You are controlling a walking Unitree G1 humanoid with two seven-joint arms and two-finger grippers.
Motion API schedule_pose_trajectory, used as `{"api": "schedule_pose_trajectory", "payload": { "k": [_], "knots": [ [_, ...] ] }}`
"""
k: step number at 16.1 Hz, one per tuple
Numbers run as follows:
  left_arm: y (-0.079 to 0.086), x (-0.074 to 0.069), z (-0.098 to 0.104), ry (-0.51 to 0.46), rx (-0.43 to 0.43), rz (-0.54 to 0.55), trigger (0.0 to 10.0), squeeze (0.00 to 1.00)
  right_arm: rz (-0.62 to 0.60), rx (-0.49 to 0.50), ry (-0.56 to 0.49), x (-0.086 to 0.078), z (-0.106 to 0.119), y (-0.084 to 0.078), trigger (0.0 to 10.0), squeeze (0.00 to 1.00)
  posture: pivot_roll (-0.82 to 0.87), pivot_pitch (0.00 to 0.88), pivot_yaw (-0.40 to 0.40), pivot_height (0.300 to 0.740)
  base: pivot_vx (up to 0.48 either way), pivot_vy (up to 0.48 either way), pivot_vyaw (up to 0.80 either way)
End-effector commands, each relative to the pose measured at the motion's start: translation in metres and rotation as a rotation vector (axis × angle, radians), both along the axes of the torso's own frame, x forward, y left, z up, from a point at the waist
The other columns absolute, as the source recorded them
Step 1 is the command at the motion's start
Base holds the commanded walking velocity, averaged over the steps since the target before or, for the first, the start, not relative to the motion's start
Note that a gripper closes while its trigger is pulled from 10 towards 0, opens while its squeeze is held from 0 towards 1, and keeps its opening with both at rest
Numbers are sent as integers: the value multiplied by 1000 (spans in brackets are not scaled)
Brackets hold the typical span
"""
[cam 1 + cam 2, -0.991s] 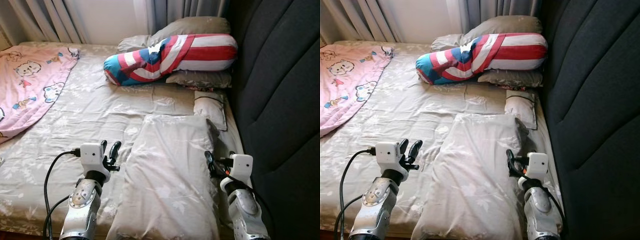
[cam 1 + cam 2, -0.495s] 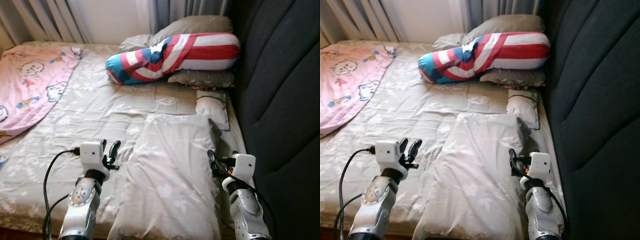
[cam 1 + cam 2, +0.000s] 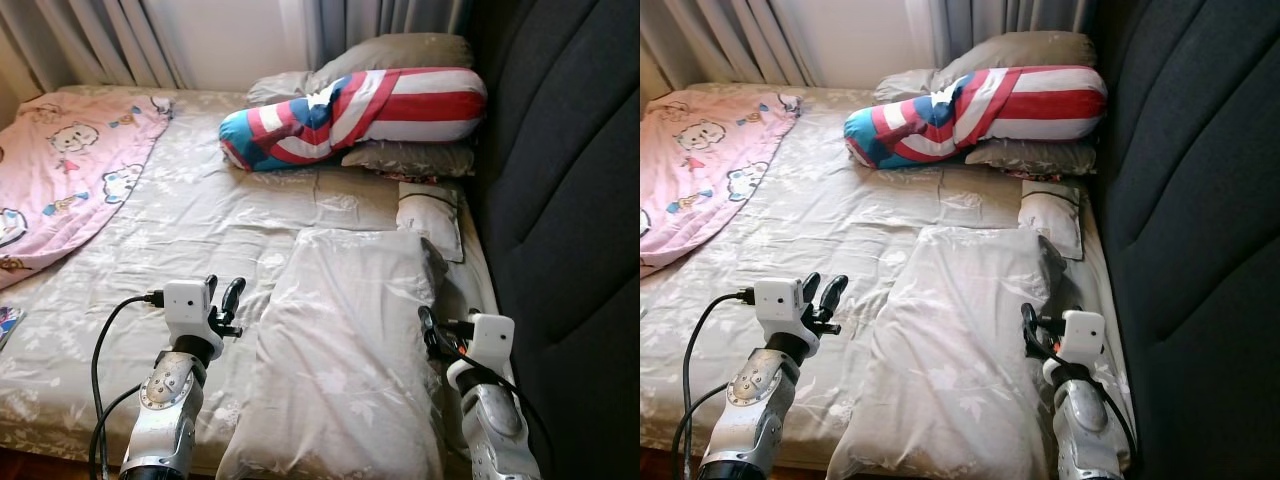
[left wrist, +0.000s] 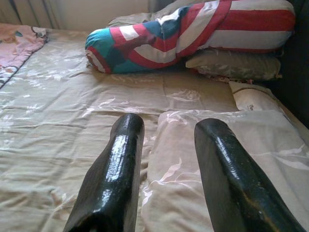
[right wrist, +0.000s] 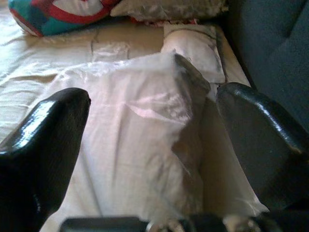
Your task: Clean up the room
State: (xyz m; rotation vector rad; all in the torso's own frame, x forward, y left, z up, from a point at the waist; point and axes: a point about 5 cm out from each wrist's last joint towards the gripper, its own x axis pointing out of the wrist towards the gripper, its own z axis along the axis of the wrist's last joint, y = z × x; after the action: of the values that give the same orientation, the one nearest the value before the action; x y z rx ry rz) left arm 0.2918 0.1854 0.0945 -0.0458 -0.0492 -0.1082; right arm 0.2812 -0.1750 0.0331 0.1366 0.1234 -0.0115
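Landmark: the large beige pillow (image 3: 345, 350) is lying lengthwise on the bed (image 3: 180, 230), close to the dark padded headboard (image 3: 560, 180).
Left gripper (image 3: 224, 297): it is hovering just beside the large beige pillow's left edge, fingers spread, nothing between them; in the left wrist view the gripper (image 4: 166, 137) is pointing along the seam where the pillow meets the sheet.
Right gripper (image 3: 428, 325): it is sitting at the large beige pillow's right edge, between the pillow and the headboard; in the right wrist view its fingers (image 5: 46, 130) are standing wide apart, with the pillow's far right corner showing between them but not clamped.
Small pillow (image 3: 430, 215): it is resting just beyond the large beige pillow's far right corner, against the headboard.
Striped bolster (image 3: 350, 115): red, white and blue, it is lying well beyond the large beige pillow, on top of a grey pillow (image 3: 415, 158).
Pink blanket (image 3: 60, 170): it is spreading over the bed far to the left of the large beige pillow.
Curtains (image 3: 110, 40): they are hanging behind the bed.
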Motion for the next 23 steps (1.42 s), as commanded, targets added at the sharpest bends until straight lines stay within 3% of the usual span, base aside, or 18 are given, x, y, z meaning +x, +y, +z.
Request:
{"api": "schedule_pose_trajectory", "payload": {
  "k": [1,17,20,23],
  "knots": [
    [2,-3,-5,25,0,4,10000,0,11,-1,-5,3,2,2,10000,0,-64,65,13,704,0,0,0],
    [-3,-4,-9,40,0,-15,10000,0,13,-13,25,-2,-2,0,10000,0,-71,92,7,689,0,0,0],
    [-2,-5,-9,42,-2,-12,10000,0,10,-15,26,-1,-3,1,10000,0,-69,98,2,659,0,0,0],
    [-2,-6,-9,42,-2,-10,10000,0,2,-10,10,-2,-1,-1,10000,0,-68,101,0,659,0,0,0]
  ]
}}
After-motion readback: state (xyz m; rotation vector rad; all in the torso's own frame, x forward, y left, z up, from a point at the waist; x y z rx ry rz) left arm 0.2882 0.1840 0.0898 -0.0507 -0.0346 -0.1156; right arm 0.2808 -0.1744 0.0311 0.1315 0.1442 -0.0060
